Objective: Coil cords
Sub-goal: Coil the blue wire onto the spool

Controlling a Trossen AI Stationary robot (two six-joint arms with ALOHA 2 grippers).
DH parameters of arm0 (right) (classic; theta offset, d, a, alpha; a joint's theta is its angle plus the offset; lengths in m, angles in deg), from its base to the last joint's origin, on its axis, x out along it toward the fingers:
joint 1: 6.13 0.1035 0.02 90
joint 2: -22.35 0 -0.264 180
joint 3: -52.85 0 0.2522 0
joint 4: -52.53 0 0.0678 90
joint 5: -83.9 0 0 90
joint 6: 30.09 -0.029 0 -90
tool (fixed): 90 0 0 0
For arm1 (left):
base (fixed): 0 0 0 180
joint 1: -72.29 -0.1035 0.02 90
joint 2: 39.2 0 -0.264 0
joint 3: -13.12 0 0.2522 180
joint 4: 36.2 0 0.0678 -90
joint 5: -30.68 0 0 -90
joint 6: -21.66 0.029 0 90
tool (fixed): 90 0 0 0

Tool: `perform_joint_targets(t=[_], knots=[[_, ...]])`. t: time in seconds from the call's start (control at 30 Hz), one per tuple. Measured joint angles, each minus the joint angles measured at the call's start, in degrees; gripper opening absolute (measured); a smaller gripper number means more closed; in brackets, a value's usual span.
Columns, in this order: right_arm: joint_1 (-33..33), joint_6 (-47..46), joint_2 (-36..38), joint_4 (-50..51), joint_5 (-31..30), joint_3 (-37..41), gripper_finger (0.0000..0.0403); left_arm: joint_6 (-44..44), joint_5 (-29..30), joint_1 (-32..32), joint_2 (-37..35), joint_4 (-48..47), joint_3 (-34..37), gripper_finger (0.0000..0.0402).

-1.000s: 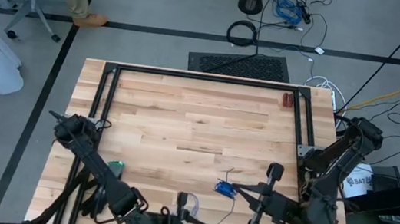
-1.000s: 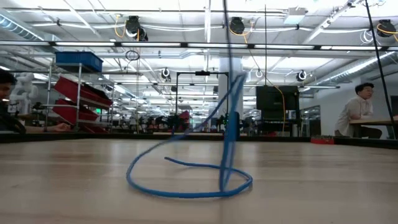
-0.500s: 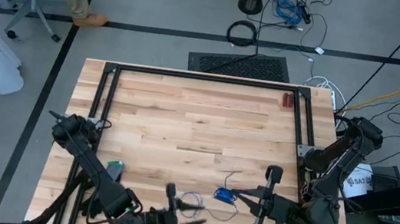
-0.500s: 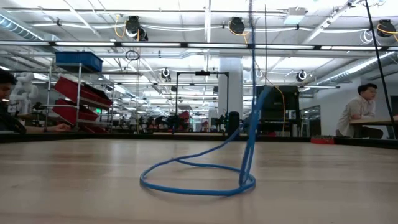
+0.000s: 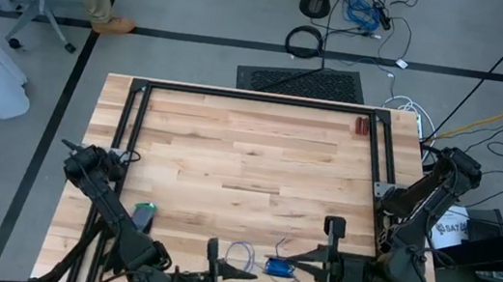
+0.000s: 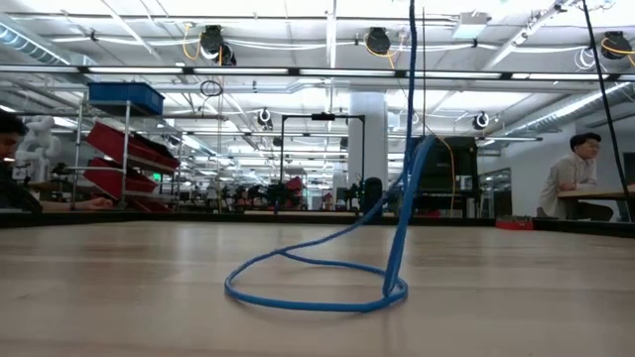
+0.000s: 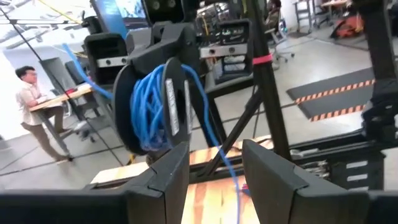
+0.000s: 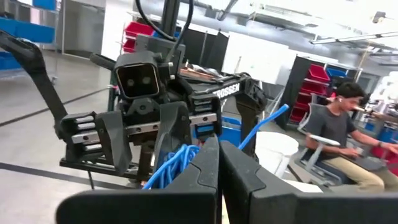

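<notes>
Holding bundle of blue cord point(image 5: 279, 267) between closed fingers, right gripper point(image 5: 302, 264) is raised high above table point(image 5: 231, 148). Cord tail drops from bundle, forms loose loop point(image 6: 316, 288) on wood below gripper, toward left arm. Left gripper point(image 5: 236, 273) faces right gripper across loop, fingers point(image 7: 168, 177) parted, nothing between them. Person point(image 8: 339, 134) seated in room behind left arm.

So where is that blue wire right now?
In the high view, the blue wire is bunched high above the table, pinched by the right gripper, its loose loop beside the left gripper.
</notes>
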Motion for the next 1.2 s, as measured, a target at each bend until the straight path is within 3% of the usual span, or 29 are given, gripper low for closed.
perform_joint_targets(t=[0.2,0.73,1.0,1.2], knots=[[-1.3,-1.3,0.0,0.4,3.8,0.0,0.0000,-0.3,-0.2,-0.8,0.0,1.7,0.0,0.0155],[-2.0,-1.8,-0.2,1.0,4.1,0.0,0.0000,-3.1,-0.3,-1.2,0.1,1.9,0.0,0.0155],[-2.0,-1.8,-0.2,1.0,4.2,0.0,0.0000,-0.1,7.8,1.1,0.1,1.9,0.0,0.0155],[-2.0,-1.9,-0.2,0.9,4.2,0.0,0.0000,-0.2,7.4,-0.1,0.1,3.0,0.0,0.0155]])
